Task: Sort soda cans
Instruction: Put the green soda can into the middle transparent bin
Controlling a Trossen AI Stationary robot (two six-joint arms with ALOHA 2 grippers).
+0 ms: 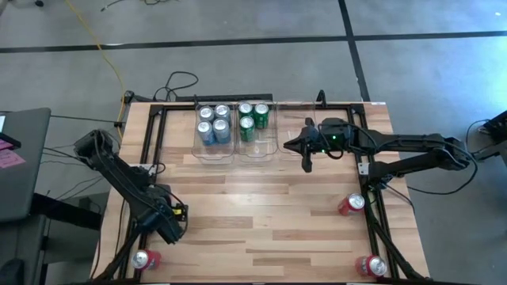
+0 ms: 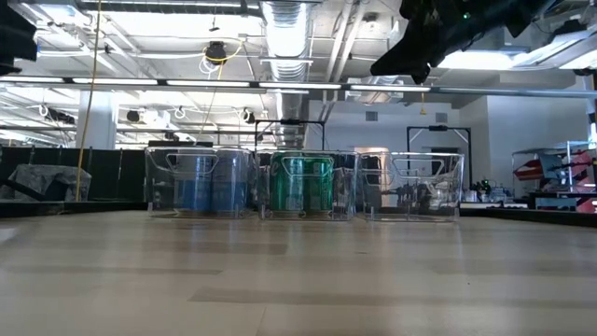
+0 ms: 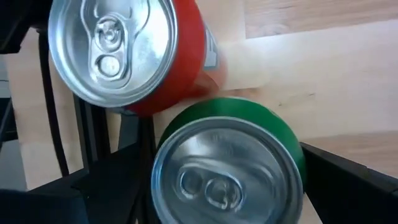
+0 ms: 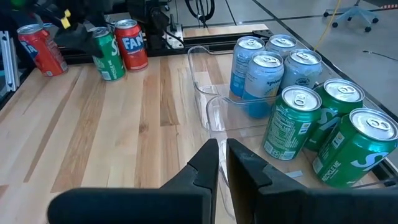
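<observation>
In the left wrist view a green soda can [image 3: 227,174] stands upright right below my left gripper [image 1: 170,226], at the table's near left corner. The open fingers [image 3: 348,186] stand on either side of it, apart from it. A red can [image 3: 124,50] stands beside it. My right gripper [image 4: 222,163] is shut and hovers over the clear bins at the far side. Several blue cans [image 4: 267,68] stand in the left bin [image 1: 214,152], and three green cans [image 4: 323,124] in the middle bin [image 1: 255,150].
The third clear bin [image 2: 427,187] on the right holds no cans. Two red cans [image 1: 351,204] [image 1: 372,267] stand near the table's right edge and another red can [image 1: 146,259] at the near left corner. A black frame [image 1: 158,150] runs around the tabletop.
</observation>
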